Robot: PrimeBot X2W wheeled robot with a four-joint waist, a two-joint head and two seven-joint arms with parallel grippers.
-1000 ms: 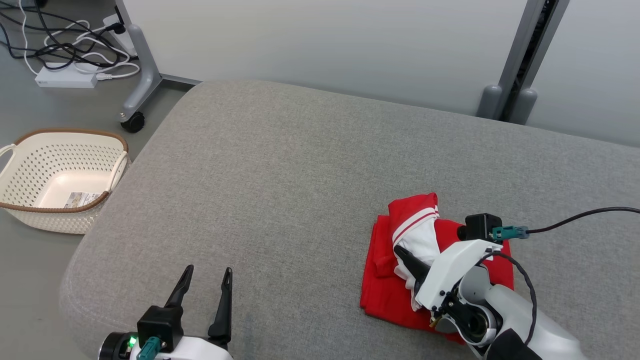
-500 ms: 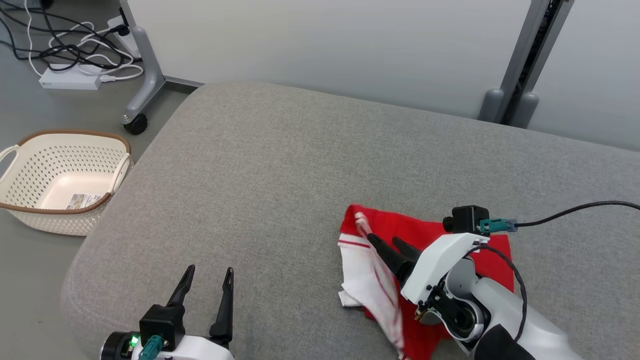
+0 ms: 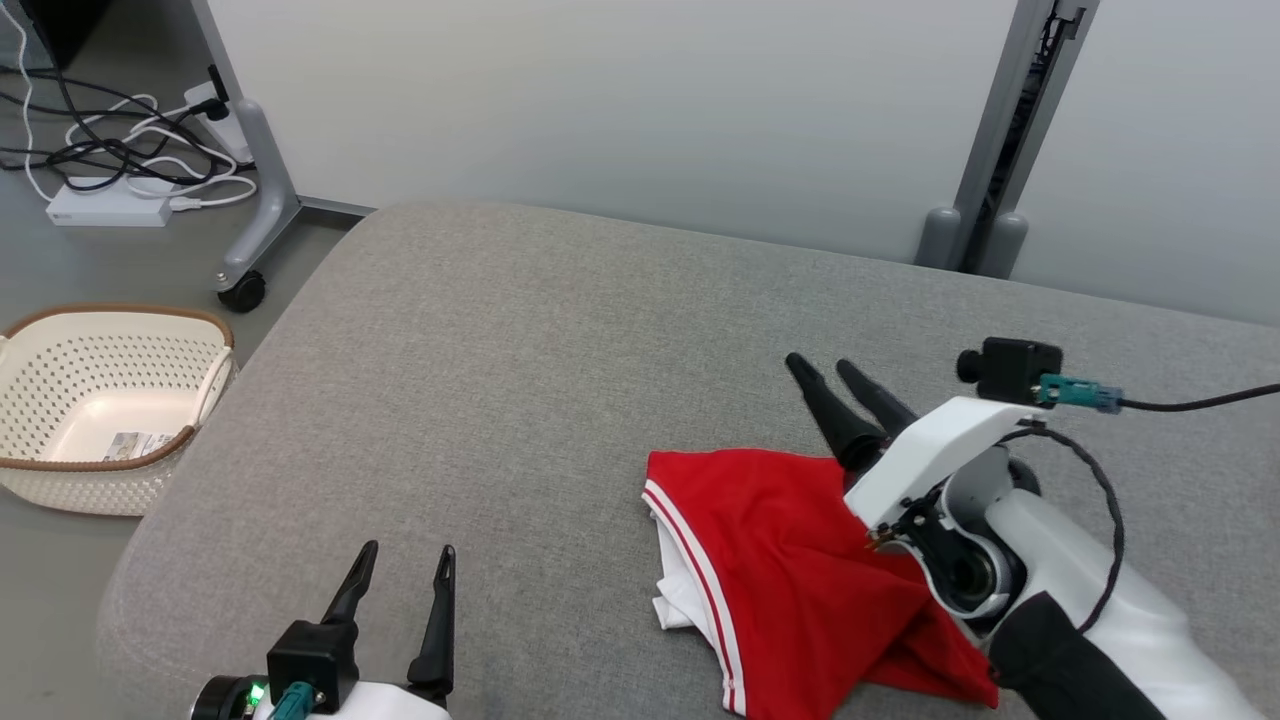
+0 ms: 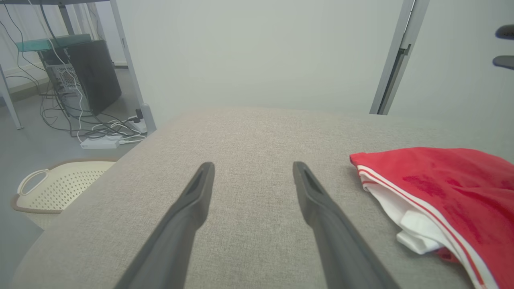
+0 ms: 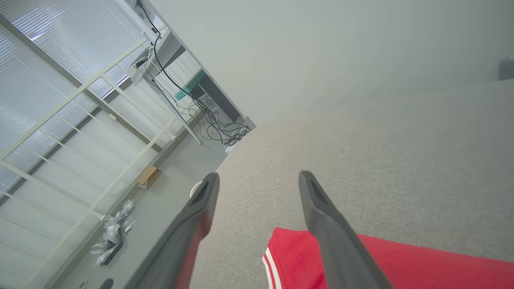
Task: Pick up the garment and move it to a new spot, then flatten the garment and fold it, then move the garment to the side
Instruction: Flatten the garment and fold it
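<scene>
I see the soft, rumpled red garment [image 3: 790, 540] just below my right gripper [image 3: 817, 362], whose jaws are spread, empty.

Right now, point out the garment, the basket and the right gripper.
garment [image 3: 800, 545], head view, red top layer.
basket [image 3: 90, 490], head view, front wall.
right gripper [image 3: 817, 361], head view, midway between its open fingertips.
</scene>
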